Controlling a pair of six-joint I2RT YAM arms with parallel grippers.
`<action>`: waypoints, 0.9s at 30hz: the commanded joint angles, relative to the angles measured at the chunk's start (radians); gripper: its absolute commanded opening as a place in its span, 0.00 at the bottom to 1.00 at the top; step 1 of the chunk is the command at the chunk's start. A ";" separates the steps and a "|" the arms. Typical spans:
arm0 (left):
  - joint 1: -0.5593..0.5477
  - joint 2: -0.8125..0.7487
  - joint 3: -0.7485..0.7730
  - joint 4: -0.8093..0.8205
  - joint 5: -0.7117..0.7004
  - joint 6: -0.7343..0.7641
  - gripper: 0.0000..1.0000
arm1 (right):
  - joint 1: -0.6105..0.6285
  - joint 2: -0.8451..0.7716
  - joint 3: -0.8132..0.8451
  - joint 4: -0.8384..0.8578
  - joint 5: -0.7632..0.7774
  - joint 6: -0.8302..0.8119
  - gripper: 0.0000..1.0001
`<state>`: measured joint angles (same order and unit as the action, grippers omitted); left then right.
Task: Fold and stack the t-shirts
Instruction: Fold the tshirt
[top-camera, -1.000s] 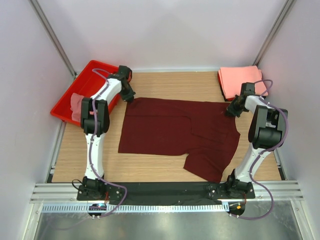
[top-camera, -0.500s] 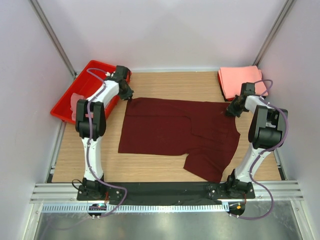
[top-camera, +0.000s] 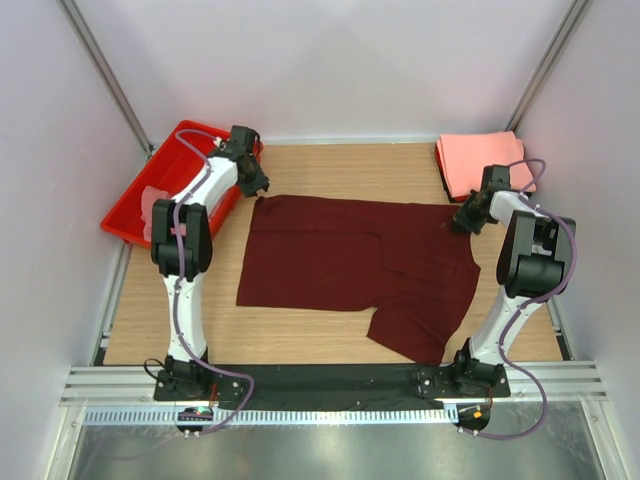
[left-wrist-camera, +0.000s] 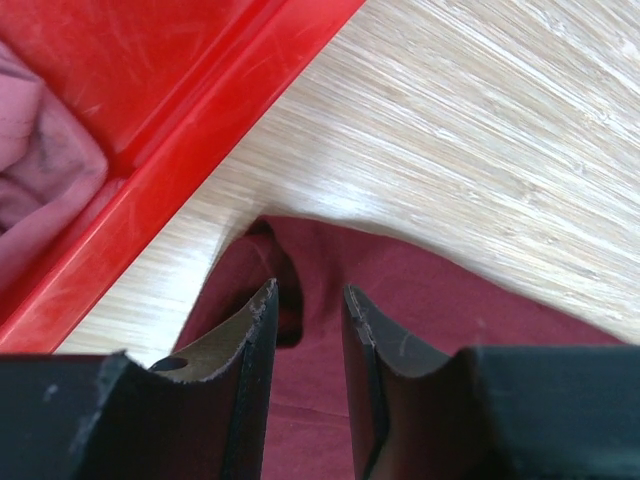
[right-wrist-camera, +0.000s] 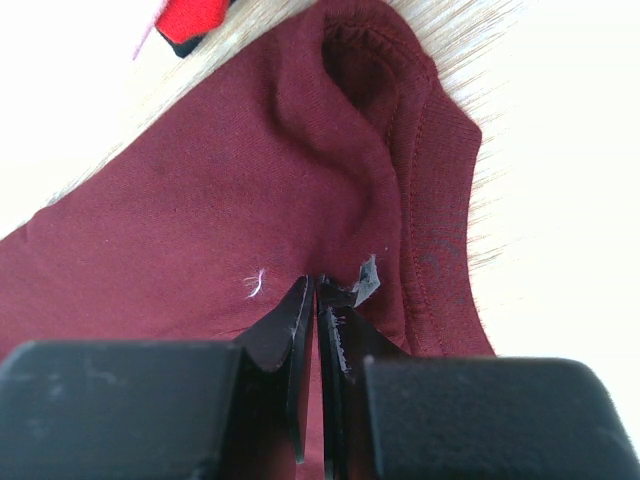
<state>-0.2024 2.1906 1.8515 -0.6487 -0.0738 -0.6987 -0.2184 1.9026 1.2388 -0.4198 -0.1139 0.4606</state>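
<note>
table (top-camera: 340, 165): one; you have bare wood along the far edge
maroon t-shirt (top-camera: 350, 265): one, flat, mid-table
red tray (top-camera: 125, 210): one, far-left, holding one dusty pink shirt (top-camera: 152, 200)
salmon stack (top-camera: 480, 160): one, far-right
left gripper (left-wrist-camera: 305, 295): jaws parted over the maroon corner
right gripper (right-wrist-camera: 318, 285): pinching the maroon edge

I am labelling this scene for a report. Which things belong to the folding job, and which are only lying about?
Job in hand:
- maroon t-shirt, spread out
- salmon-pink stack, folded
- dusty pink shirt in the red tray
- right gripper, shut on the maroon t-shirt
- left gripper, open above its corner

Lying about:
- red tray
- wooden table
</note>
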 joint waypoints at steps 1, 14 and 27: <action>-0.003 0.032 0.058 -0.014 0.031 0.011 0.33 | -0.006 -0.020 0.021 0.013 0.017 -0.014 0.13; -0.003 0.097 0.120 -0.042 -0.021 -0.013 0.00 | -0.007 0.003 0.027 0.016 0.036 -0.011 0.13; -0.003 0.129 0.169 -0.046 -0.109 -0.061 0.00 | -0.018 0.009 0.005 0.018 0.106 0.001 0.02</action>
<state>-0.2031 2.2997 1.9789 -0.6926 -0.1421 -0.7490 -0.2264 1.9106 1.2388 -0.4179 -0.0566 0.4633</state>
